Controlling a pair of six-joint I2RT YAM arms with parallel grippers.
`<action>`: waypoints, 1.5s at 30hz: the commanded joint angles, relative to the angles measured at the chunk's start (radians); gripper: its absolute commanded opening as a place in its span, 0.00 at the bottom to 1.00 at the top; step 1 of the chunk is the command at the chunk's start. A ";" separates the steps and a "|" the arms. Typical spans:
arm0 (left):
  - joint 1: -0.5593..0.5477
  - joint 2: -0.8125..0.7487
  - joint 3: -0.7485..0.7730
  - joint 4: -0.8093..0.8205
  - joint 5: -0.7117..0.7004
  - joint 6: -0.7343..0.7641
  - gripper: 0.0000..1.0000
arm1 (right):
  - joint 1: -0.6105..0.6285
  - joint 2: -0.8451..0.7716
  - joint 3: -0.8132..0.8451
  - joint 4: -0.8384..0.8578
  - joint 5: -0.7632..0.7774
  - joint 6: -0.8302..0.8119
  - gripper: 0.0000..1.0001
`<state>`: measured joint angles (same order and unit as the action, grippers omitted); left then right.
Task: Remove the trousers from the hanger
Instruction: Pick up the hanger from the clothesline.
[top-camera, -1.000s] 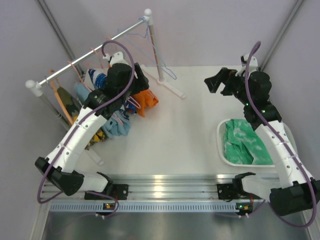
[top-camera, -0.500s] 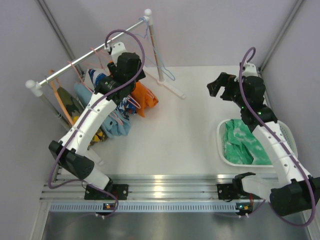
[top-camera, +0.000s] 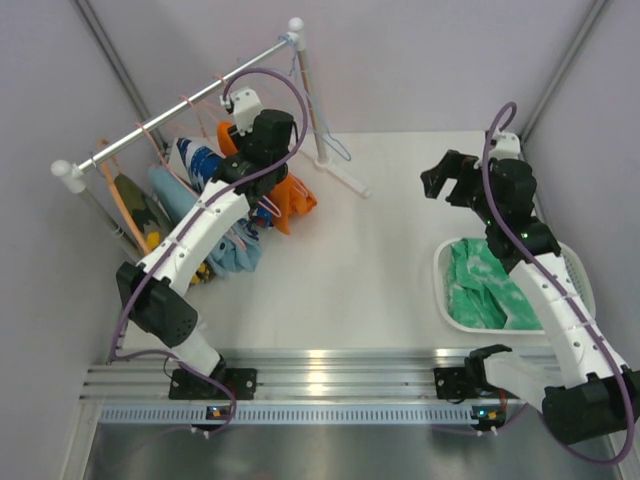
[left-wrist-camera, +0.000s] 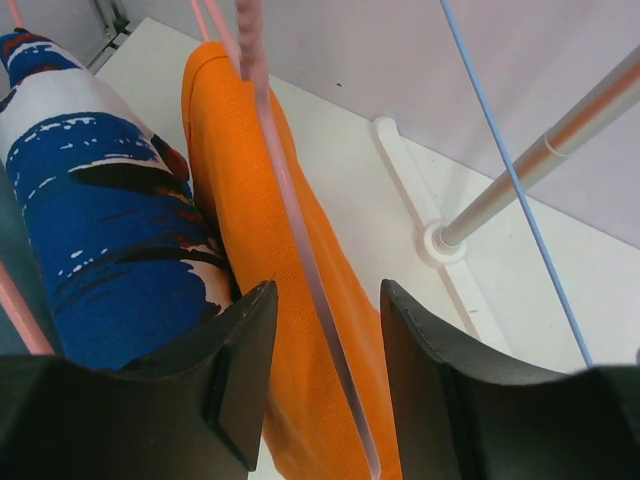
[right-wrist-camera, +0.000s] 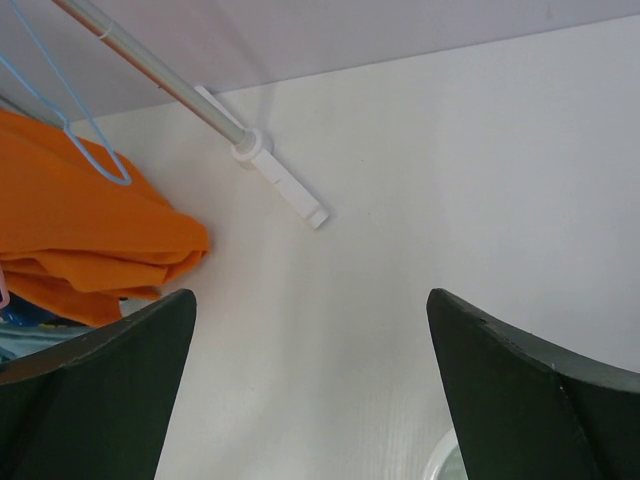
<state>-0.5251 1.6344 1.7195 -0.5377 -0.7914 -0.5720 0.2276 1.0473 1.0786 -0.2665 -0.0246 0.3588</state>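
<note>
Orange trousers (left-wrist-camera: 250, 200) hang on a pink hanger (left-wrist-camera: 296, 240) from the rail (top-camera: 180, 105). Beside them hang blue-and-white patterned trousers (left-wrist-camera: 90, 220). My left gripper (left-wrist-camera: 325, 400) is open. Its jaws straddle the hanger's arm and the orange cloth with a gap on each side. From above, the left gripper (top-camera: 262, 172) sits over the orange trousers (top-camera: 292, 200). Light blue (top-camera: 235, 252) and camouflage trousers (top-camera: 135, 200) hang further left. Mint green trousers (top-camera: 490, 285) lie in the white basket (top-camera: 440, 290). My right gripper (top-camera: 440, 180) is wide open over bare table (right-wrist-camera: 330, 330).
The rack's upright post (left-wrist-camera: 540, 165) and its white foot (right-wrist-camera: 275, 170) stand at the back centre. An empty blue hanger (right-wrist-camera: 75, 110) dangles near the post. Grey walls close in behind and on both sides. The basket rim (right-wrist-camera: 440, 465) lies just below the right gripper.
My left arm has reached further back toward the rail, and its jaws have narrowed around the orange trousers' hanger. The right gripper has drifted slightly right, still wide open.
</note>
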 joint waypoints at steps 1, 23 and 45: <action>0.004 -0.030 -0.046 0.130 -0.065 -0.012 0.51 | 0.013 -0.013 -0.005 -0.005 0.017 -0.018 1.00; -0.058 0.084 -0.058 0.223 -0.273 0.000 0.48 | 0.013 -0.055 -0.039 -0.046 0.057 -0.041 0.99; -0.087 0.140 -0.015 0.185 -0.371 -0.012 0.00 | 0.013 -0.050 -0.028 -0.059 0.040 -0.064 0.98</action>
<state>-0.6102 1.7832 1.6516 -0.3702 -1.1381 -0.6044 0.2276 1.0096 1.0336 -0.3397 0.0181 0.3065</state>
